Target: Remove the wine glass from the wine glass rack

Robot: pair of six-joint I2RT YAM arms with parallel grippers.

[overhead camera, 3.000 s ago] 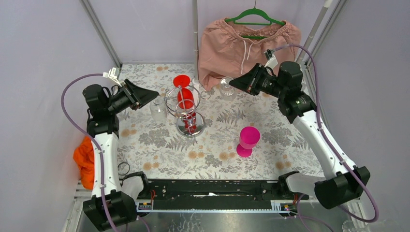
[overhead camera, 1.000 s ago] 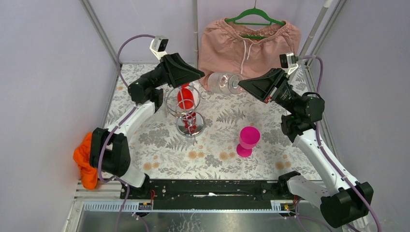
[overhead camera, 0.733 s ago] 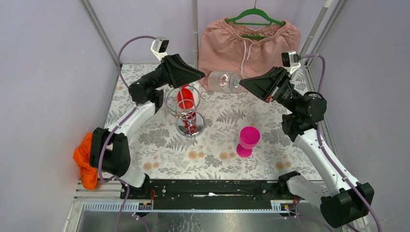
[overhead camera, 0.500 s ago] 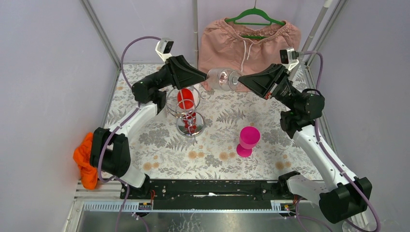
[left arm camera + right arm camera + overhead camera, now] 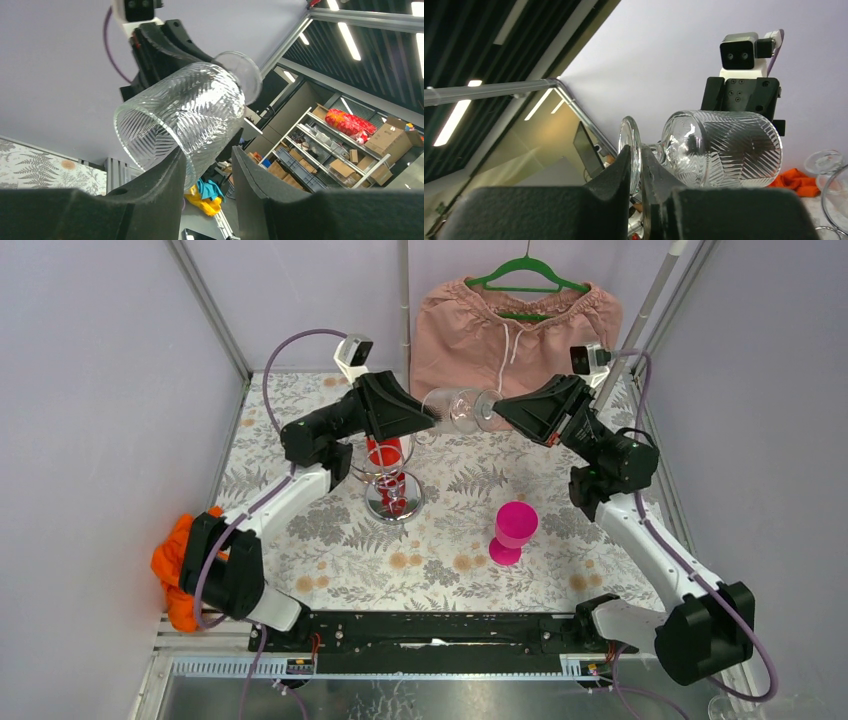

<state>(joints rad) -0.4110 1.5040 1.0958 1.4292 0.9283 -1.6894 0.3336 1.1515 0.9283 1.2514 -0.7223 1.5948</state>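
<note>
A clear ribbed wine glass lies on its side in the air above the back of the table. My right gripper is shut on its round foot, and the bowl points away from it. My left gripper is open at the bowl's rim; the glass rests against one finger and stands apart from the other. The chrome wine glass rack stands below the left gripper, with a red wine glass in its ring of hooks.
A pink goblet stands upright right of the rack. Pink shorts hang on a green hanger at the back wall. An orange cloth lies at the table's left edge. More clear glassware shows low in the right wrist view.
The right gripper has carried the clear glass up and tipped its bowl to the left. The left gripper has swung right until its fingers reach the bowl's rim. The rack and red glass have not moved.
</note>
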